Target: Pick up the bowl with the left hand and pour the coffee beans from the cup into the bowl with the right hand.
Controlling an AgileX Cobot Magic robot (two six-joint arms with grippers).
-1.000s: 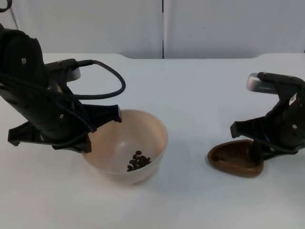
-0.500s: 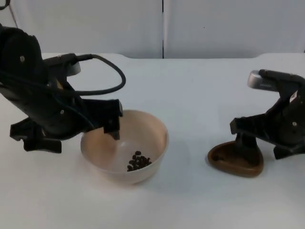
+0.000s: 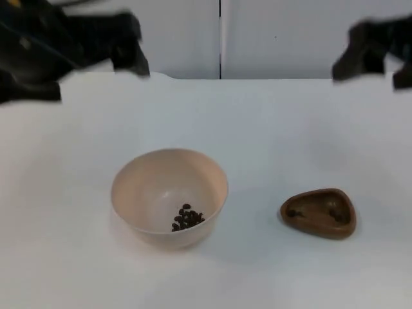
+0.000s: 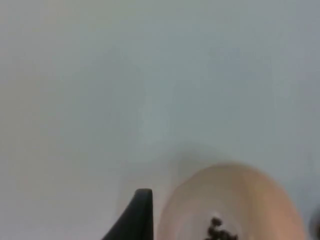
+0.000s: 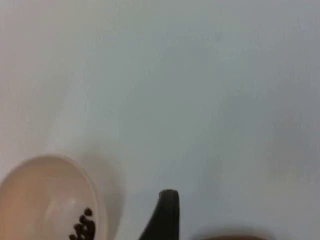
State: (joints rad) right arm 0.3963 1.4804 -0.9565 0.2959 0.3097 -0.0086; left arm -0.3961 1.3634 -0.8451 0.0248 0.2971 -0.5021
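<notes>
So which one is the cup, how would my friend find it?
Start at the white table. Two things sit on it: a big round beige bowl with beans, and to its right the cup. The cup is the small, dark brown, three-cornered one.

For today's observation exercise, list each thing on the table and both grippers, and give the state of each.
bowl: upright on the table, free of both grippers.
coffee beans: small heap inside the bowl.
cup: brown, on the table to the bowl's right, looks emptied.
left gripper: raised near the back wall, holding nothing.
right gripper: raised near the back wall, holding nothing.
</notes>
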